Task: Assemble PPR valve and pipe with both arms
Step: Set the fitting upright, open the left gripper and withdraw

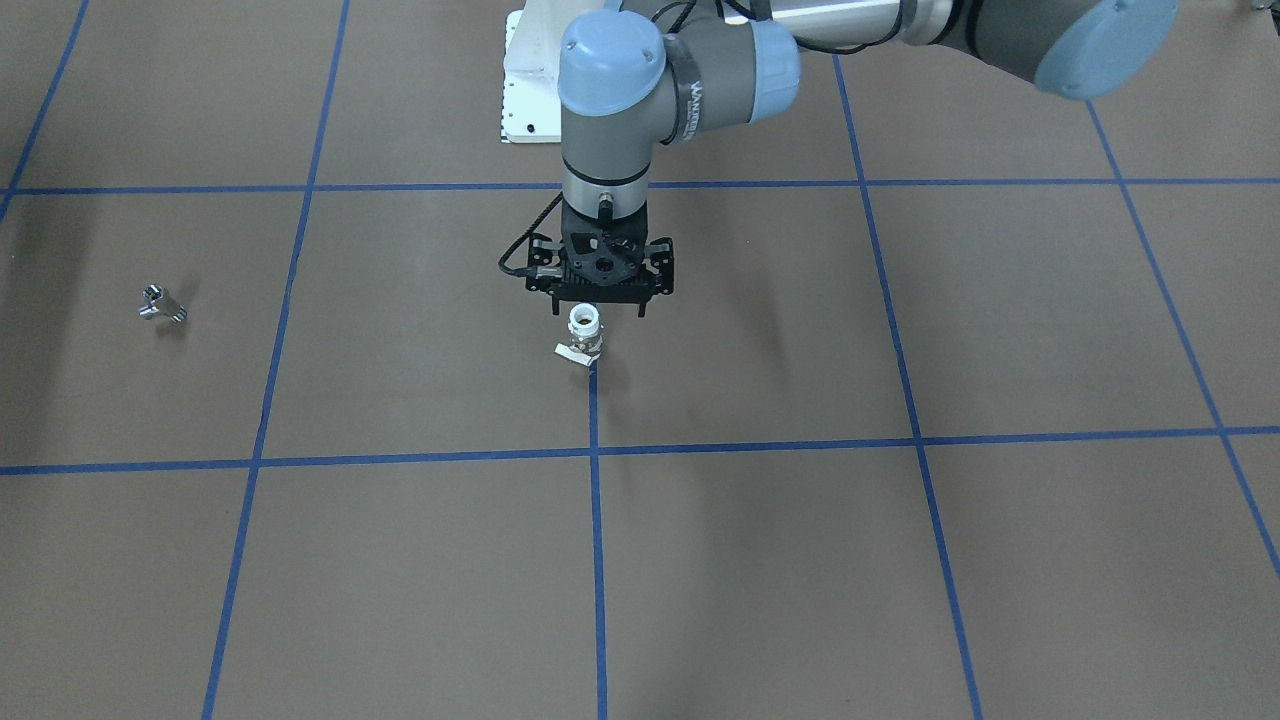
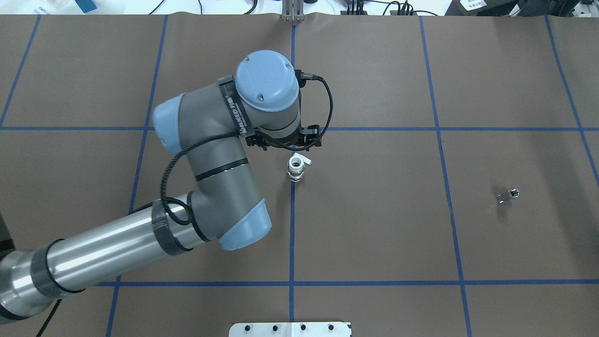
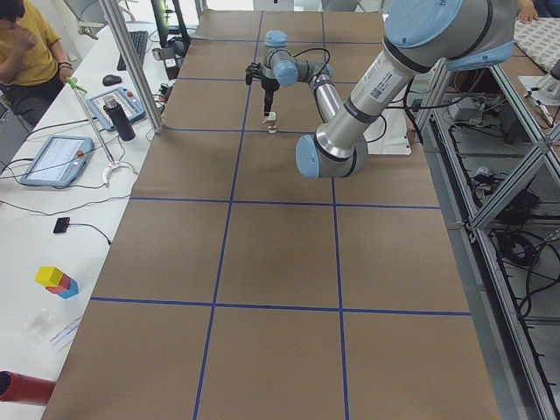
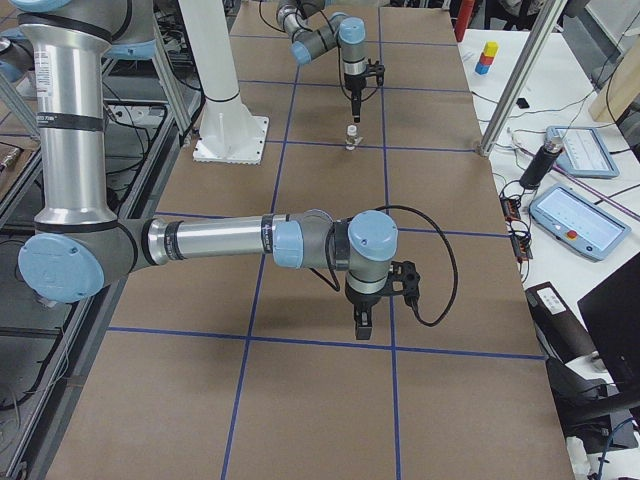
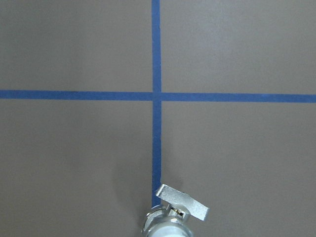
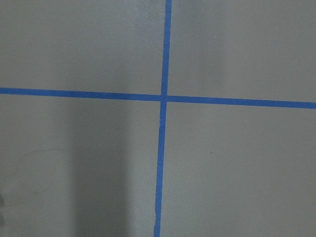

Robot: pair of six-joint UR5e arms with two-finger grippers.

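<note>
The PPR valve (image 1: 583, 335) stands upright at the table's middle on a blue tape line, white ring up and pale lever tab to one side. It also shows in the overhead view (image 2: 296, 167) and at the bottom edge of the left wrist view (image 5: 175, 212). My left gripper (image 1: 600, 308) hangs just above and slightly behind it, jaws spread, holding nothing. The pipe (image 1: 160, 303), a small chrome T fitting, lies alone far to my right, also seen from overhead (image 2: 507, 194). My right gripper (image 4: 362, 322) points down over bare table; I cannot tell whether it is open or shut.
The white bolted pedestal (image 2: 290, 329) stands at the robot's side of the table. Blue tape lines divide the brown table cover (image 1: 900, 330) into squares. A person and a desk with tablets (image 3: 57, 157) lie beyond the table's far edge.
</note>
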